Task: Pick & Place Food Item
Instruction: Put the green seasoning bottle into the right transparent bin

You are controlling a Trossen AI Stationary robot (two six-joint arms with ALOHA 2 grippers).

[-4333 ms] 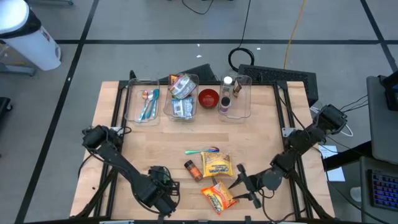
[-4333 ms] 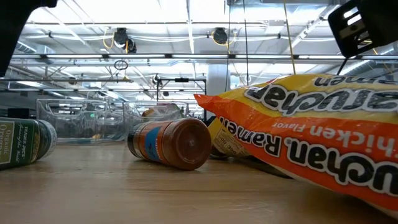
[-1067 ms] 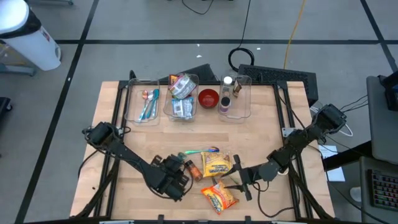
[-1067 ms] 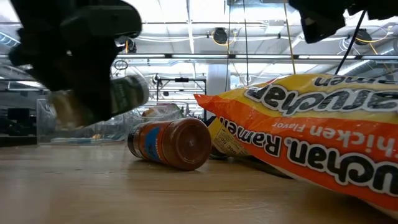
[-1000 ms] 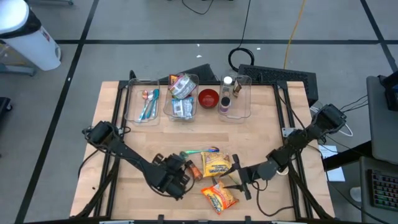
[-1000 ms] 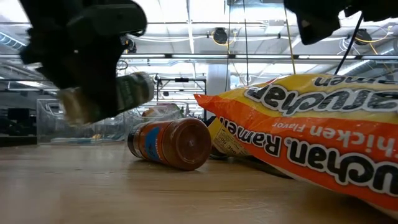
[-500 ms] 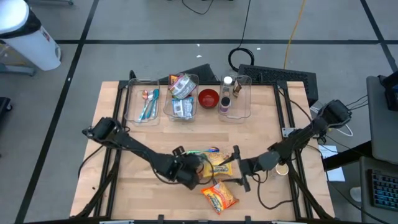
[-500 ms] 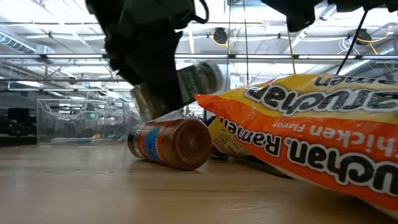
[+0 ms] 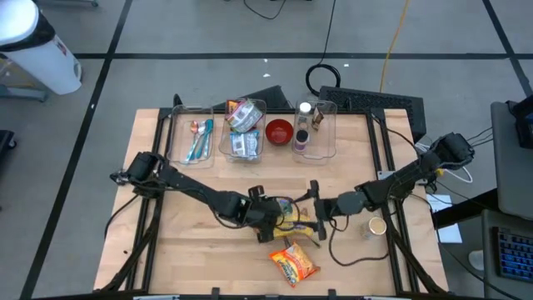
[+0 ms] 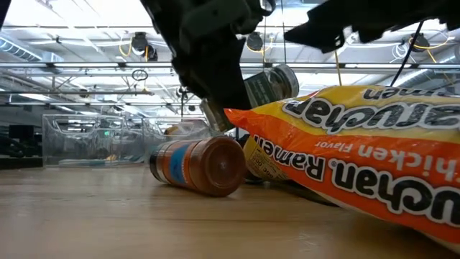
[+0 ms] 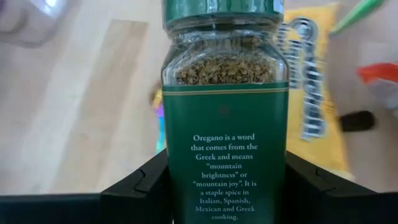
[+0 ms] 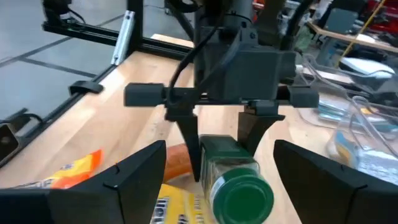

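Bright, even overhead light w/ ceiling glare in low view; left wrist bkgd blurred, arms smeared low.

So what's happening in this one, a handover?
It looks like one. The left gripper holds an oregano jar in the air over the middle of the table, its green lid facing the right arm. The right gripper is open just in front of the lid and has not closed on it. Below them lie ramen packets and an orange spice bottle; the clear bins sit along the far edge.
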